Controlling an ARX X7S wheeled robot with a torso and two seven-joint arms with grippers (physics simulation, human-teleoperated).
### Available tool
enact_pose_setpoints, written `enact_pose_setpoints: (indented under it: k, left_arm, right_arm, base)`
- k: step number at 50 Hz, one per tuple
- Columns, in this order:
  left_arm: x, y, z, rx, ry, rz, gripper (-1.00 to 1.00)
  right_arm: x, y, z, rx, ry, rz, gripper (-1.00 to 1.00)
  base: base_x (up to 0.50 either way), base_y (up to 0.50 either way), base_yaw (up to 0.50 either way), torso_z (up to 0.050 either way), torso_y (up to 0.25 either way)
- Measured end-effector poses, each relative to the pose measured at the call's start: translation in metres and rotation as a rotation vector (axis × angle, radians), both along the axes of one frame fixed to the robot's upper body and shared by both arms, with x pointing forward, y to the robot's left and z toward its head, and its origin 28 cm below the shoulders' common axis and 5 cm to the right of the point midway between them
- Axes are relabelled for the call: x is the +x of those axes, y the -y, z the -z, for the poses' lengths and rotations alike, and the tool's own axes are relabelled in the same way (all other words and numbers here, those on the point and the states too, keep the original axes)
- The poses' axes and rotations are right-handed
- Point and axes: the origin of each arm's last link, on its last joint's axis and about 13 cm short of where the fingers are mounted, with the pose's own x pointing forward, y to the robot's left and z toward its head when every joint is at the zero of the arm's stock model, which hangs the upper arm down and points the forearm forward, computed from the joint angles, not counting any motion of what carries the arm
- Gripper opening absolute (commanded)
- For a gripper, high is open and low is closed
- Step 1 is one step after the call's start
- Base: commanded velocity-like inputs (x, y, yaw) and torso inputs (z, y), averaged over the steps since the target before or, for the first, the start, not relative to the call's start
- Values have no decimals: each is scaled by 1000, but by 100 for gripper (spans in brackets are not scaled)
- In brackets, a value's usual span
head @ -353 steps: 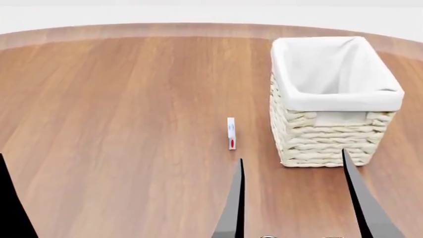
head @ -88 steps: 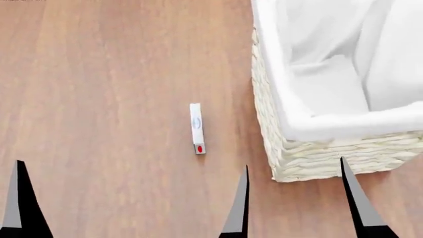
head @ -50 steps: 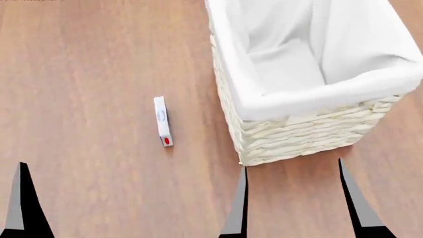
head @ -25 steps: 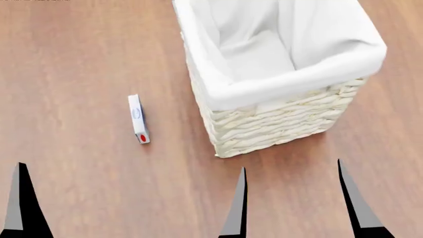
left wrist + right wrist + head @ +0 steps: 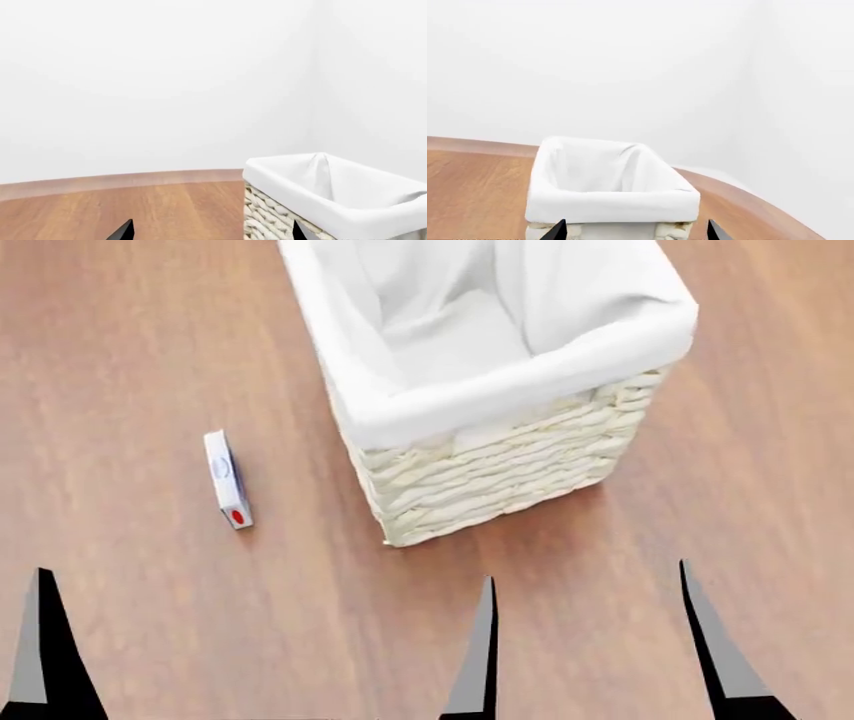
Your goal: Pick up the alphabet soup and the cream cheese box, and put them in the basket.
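Wicker basket [image 5: 514, 465] with its white cloth liner sits in the middle of the wooden desk [image 5: 120, 330], and from what shows of the inside it looks empty, so I'd say neither item is in yet. The cream cheese box [image 5: 227, 479] is standing on its thin edge to the left of the basket, clearly apart from it, red spot at the near end. The soup can isn't in any of the views, so no idea where it is.

Both arms are low at the near edge. The right hand [image 5: 587, 640] has its two dark fingers spread wide with nothing between them, sitting just near of the basket's near corner. For the left hand [image 5: 40, 645] only one finger shows at the far left in the head view, but its wrist camera shows two tips well apart with nothing held, so open too.

What could go wrong, as I see it:
- That box is balanced on a narrow edge. A finger nudging it from the side could tip it flat, and a thin flat carton on a desk is a pain to pinch.
- The right hand is close to the basket, so swinging left toward the box could clip the wicker corner and shove it.
- The can is out of sight, so there's some hunting around ahead.
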Motion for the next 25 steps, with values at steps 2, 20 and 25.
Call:
enact_pose_setpoints:
  k: [2, 20, 25]
  left_arm:
    - [0, 0, 0, 0, 0, 0, 100]
    - [0, 0, 1, -4, -4, -1, 100]
    - [1, -1, 2, -6, -6, 0, 100]
  right_arm:
    - [0, 0, 0, 0, 0, 0, 100]
    - [-2, -1, 1, 3, -34, -7, 100]
    - [-4, -1, 1, 5, -52, -9, 100]
  base:
    - [0, 0, -229, 0, 0]
    - [-2, -6, -24, 0, 0]
    - [0, 0, 0, 0, 0]
